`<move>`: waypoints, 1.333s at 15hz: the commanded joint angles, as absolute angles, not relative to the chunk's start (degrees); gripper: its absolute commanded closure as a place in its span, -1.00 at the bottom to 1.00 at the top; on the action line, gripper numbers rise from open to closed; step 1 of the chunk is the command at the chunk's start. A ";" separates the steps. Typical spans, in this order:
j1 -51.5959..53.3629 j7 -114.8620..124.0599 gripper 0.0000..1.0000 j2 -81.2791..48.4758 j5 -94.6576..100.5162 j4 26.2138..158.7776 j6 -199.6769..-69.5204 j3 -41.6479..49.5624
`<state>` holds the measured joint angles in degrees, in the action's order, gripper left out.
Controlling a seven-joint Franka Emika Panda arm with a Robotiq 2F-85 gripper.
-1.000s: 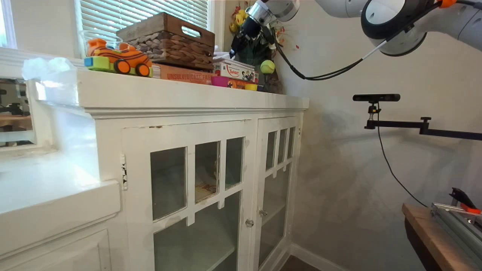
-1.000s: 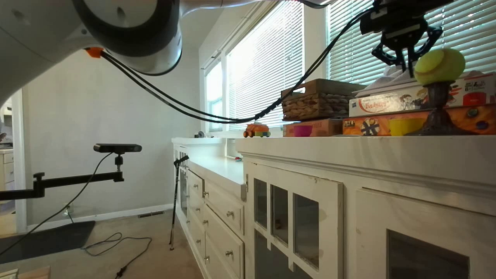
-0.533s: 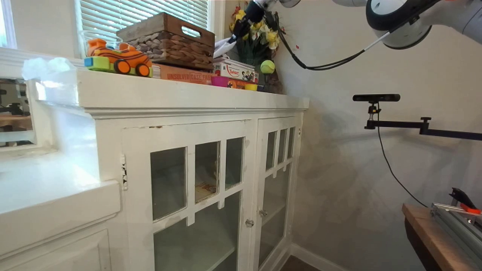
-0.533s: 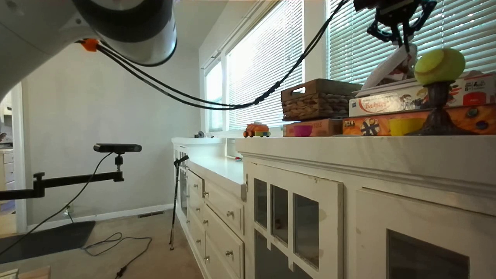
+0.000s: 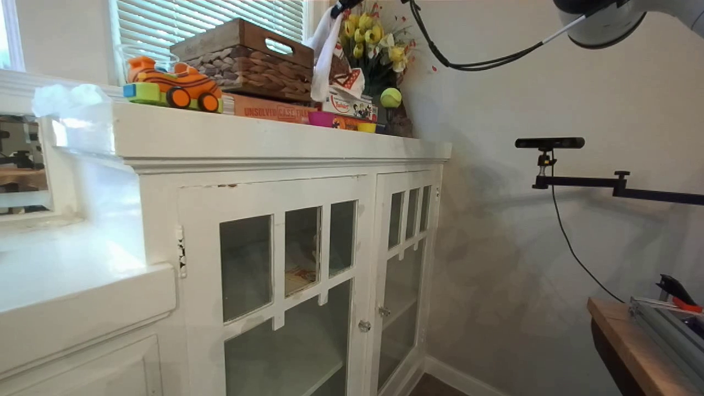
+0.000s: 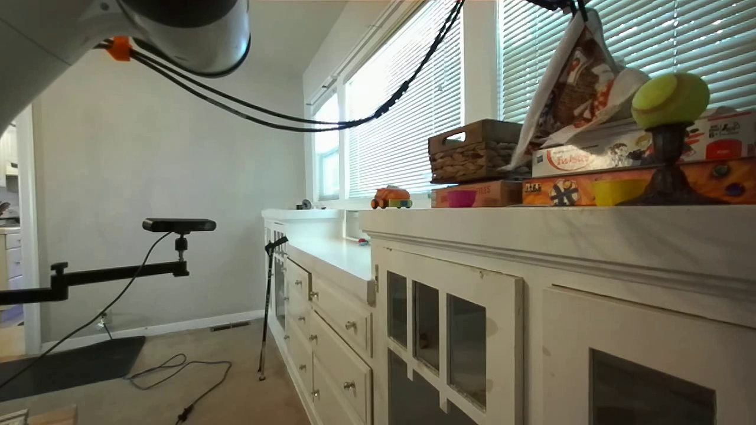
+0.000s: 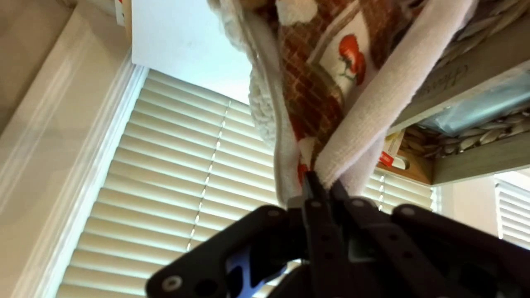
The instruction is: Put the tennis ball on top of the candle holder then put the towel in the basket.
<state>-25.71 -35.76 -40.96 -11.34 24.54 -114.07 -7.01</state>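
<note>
Hanging from the gripper (image 7: 326,185), the towel (image 6: 582,88) flanks the basket rim (image 5: 253,37).

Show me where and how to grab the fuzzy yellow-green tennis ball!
Probably around its widest middle, from above: the tennis ball is round, its top looks uncovered, and the dark, slim-stemmed candle holder props it from below. The black tool must let go of the red-and-brown patterned cloth towel first.

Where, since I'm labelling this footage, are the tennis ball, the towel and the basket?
Tennis ball (image 6: 670,100): in an exterior view, middle of its yellow-green surface.
Towel (image 7: 309,85): in the wrist view, on its brown printed part.
Basket (image 5: 268,72): in an exterior view, on its woven side wall.
</note>
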 commanded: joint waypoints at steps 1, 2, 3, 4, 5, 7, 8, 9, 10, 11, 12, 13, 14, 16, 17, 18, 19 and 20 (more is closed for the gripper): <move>-23.66 -37.84 0.98 -39.59 -11.46 24.54 -117.61 -6.86; -23.09 -38.05 0.98 -39.40 -11.42 24.53 -118.89 -6.86; -22.47 -38.11 0.98 -39.20 -11.16 24.53 -120.32 -6.70; -21.97 -38.18 0.98 -39.03 -11.10 24.53 -121.82 -6.69; -21.52 -38.02 0.98 -38.88 -11.07 24.53 -123.18 -6.69; -20.67 -37.77 0.98 -38.68 -10.97 24.52 -125.60 -6.73; -20.30 -37.74 0.98 -38.58 -11.00 24.52 -126.51 -6.83; -19.89 -37.68 0.98 -38.45 -10.90 24.52 -127.23 -6.82; -19.46 -37.78 0.98 -38.29 -10.89 24.52 -127.95 -6.93; -19.05 -37.82 0.98 -38.12 -10.87 24.52 -128.44 -6.98; -18.75 -38.00 0.98 -37.92 -11.05 24.51 -128.97 -7.20; -18.39 -38.06 0.98 -37.68 -11.22 24.51 -129.53 -7.40; -18.06 -38.10 0.98 -37.44 -11.43 24.51 -129.94 -7.65; -17.46 -38.32 0.98 -36.98 -11.69 24.51 -130.61 -8.11; -17.20 -38.60 0.98 -36.77 -11.94 24.51 -131.10 -8.49; -16.93 -38.79 0.98 -36.50 -12.18 24.50 -131.47 -8.89; -16.62 -39.12 0.98 -36.26 -12.37 24.50 -131.87 -9.32; -16.37 -39.62 0.98 -36.08 -12.70 24.50 -132.11 -9.87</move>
